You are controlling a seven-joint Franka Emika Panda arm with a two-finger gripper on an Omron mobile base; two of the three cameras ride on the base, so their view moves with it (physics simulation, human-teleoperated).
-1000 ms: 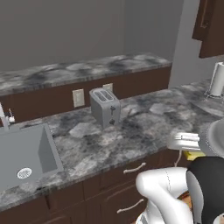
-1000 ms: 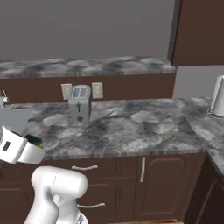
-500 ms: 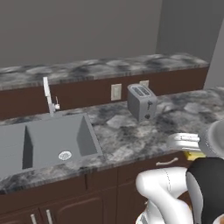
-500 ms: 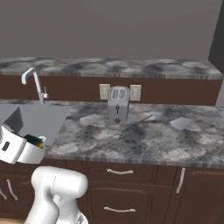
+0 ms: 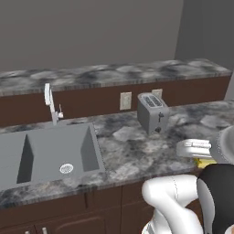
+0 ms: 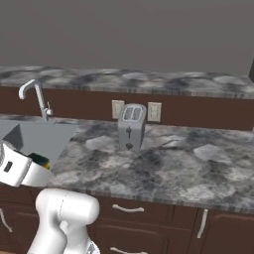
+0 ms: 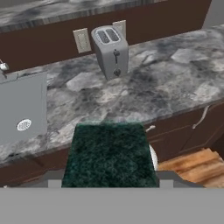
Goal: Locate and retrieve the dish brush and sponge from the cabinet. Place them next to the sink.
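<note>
Grey marbled countertop (image 5: 132, 151) is stretching across the kitchen, with the grey sink (image 5: 45, 151) sunk into its left part and a silver toaster (image 6: 131, 126) standing to the right of it. My gripper (image 7: 109, 175) is pinching the sponge (image 7: 109, 153), dark green face up, held out in front of the counter's edge.

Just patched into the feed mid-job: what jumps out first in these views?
The sponge, dark green scouring side up, looms large at the bottom of the hand view, held in the gripper above the counter's front edge. Behind it a silver toaster stands on the marble counter by the wall outlets. The grey sink with its slim faucet lies left of that.
</note>
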